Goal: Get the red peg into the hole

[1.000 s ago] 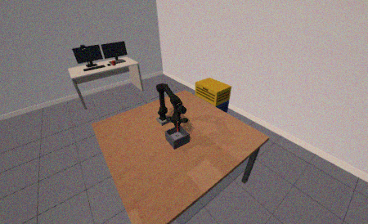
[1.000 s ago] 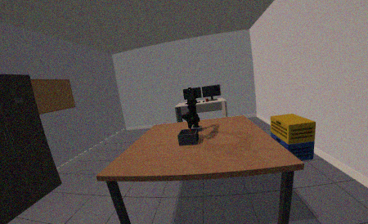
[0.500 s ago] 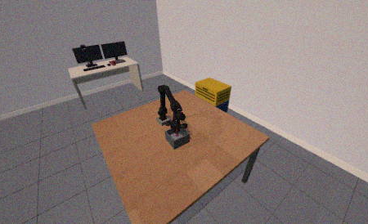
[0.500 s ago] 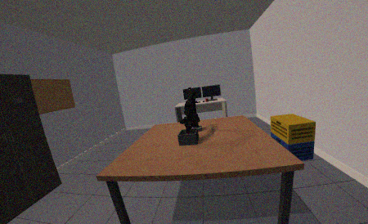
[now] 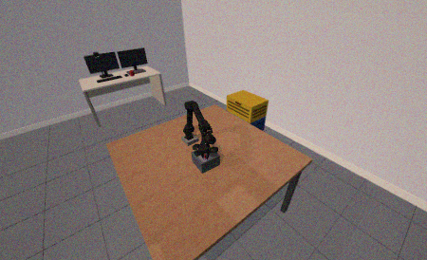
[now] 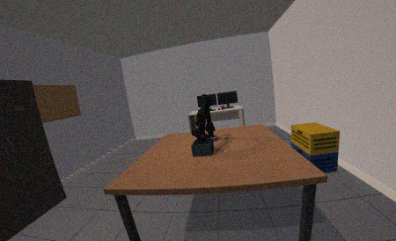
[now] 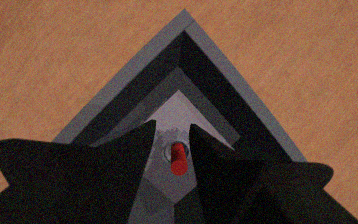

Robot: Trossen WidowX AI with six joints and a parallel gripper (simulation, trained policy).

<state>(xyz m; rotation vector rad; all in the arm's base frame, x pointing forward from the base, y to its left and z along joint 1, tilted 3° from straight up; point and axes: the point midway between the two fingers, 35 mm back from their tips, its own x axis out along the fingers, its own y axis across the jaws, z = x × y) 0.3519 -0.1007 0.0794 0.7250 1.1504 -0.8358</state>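
The open dark grey box (image 5: 206,164) (image 6: 202,149) (image 7: 236,82) stands on the table, with the light grey plate (image 7: 170,107) at its bottom. The red peg (image 7: 179,162) stands upright over the plate, its lower end at the hole; how deep it sits cannot be told. A piece of the hole's round rim shows beside it. My gripper (image 7: 173,126) (image 5: 205,153) is down at the box, its fingers parted around the peg, with a gap on both sides in the wrist view. The fingers hide the near part of the box. A little red shows between them in the top view.
The wooden table (image 5: 173,190) (image 6: 231,171) carries the arm's base (image 5: 190,139) behind the box. The box walls surround the fingertips closely. A yellow crate (image 5: 247,105) (image 6: 315,138) on a blue one stands off the table, and a desk with two monitors is at the back.
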